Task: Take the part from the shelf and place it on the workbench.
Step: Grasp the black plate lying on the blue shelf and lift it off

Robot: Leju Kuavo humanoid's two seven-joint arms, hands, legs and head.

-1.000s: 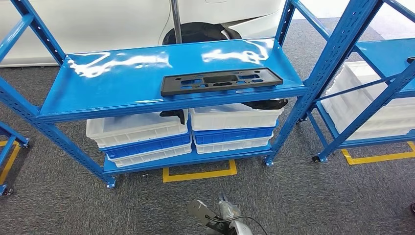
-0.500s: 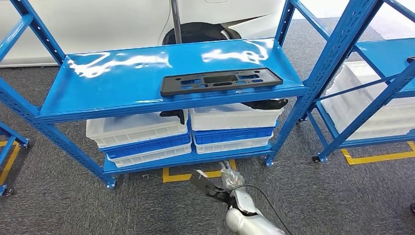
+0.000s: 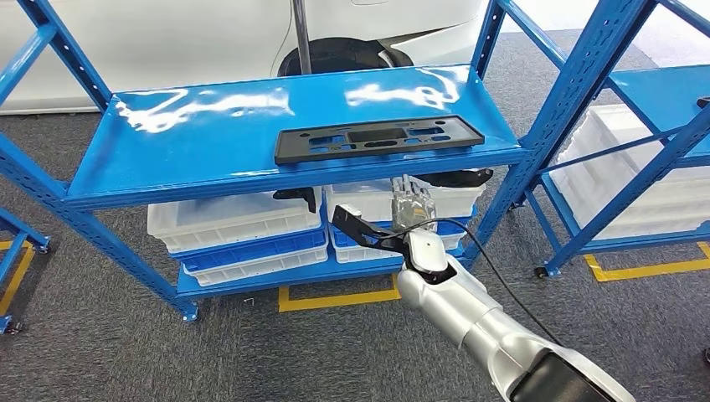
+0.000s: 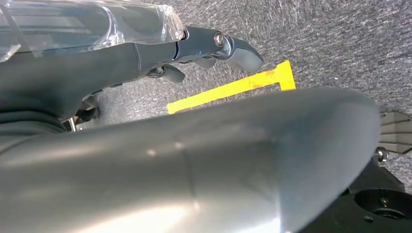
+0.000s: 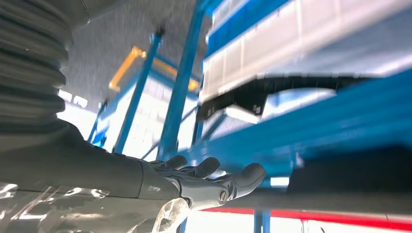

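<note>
The part [image 3: 378, 138], a flat black perforated plate, lies on the top deck of the blue shelf [image 3: 192, 142], close to the front lip and toward the right-hand post. Nothing touches it.

The right hand [image 3: 408, 203] is in front of the deck and the white bins [image 3: 234, 219] on the lower level, with its fingers [image 5: 214, 170] extended, slightly apart and holding nothing. The left hand [image 4: 214, 46] hangs low over the grey floor near a strip of yellow tape [image 4: 233, 87]; its fingers appear loosely curled and empty.

Hazards, as judged from this position:

- Collision with the deck edge. The right hand sits in front of the front lip. A straight move forward could strike the lip.
- Pushing the part away. The plate is thin and the painted deck looks smooth. Contact on its front edge could slide it rearward instead of lifting it.
- Unbalanced pick. The plate is long. A grasp at one end could let the far end droop and catch the post.
- Cable snag. A black cable [image 3: 494, 280] runs along the right forearm and could hook on the shelf frame.
</note>
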